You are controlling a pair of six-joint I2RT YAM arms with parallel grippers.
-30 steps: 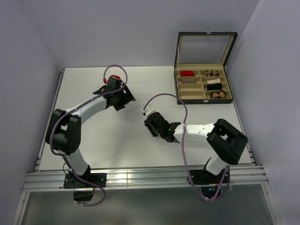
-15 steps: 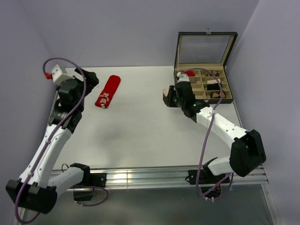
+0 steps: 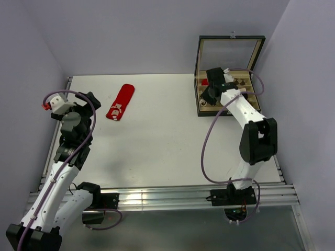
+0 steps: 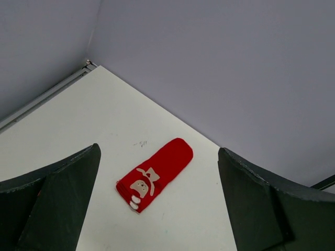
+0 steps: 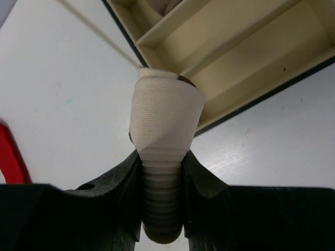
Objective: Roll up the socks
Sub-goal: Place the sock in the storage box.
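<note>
Right gripper (image 5: 161, 157) swung to the divided box (image 3: 226, 112), clamping cream sock (image 5: 165, 112); rolled bundles (image 3: 241, 81) inside; left gripper (image 3: 90, 98) spread wide.

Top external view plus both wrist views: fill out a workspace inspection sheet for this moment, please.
Surface: white table, no spills.
Job's things: red sock lies flat, unrolled; cream sock pinched in right gripper.
Clutter: divided box, lid open, rolled bundles inside.
Grippers: left gripper open, apart from red sock; right gripper shut on cream sock at the box's edge.
Cables: purple cables loop off both arms, clear of the socks.
Surroundings: lavender walls; nothing else seen.
</note>
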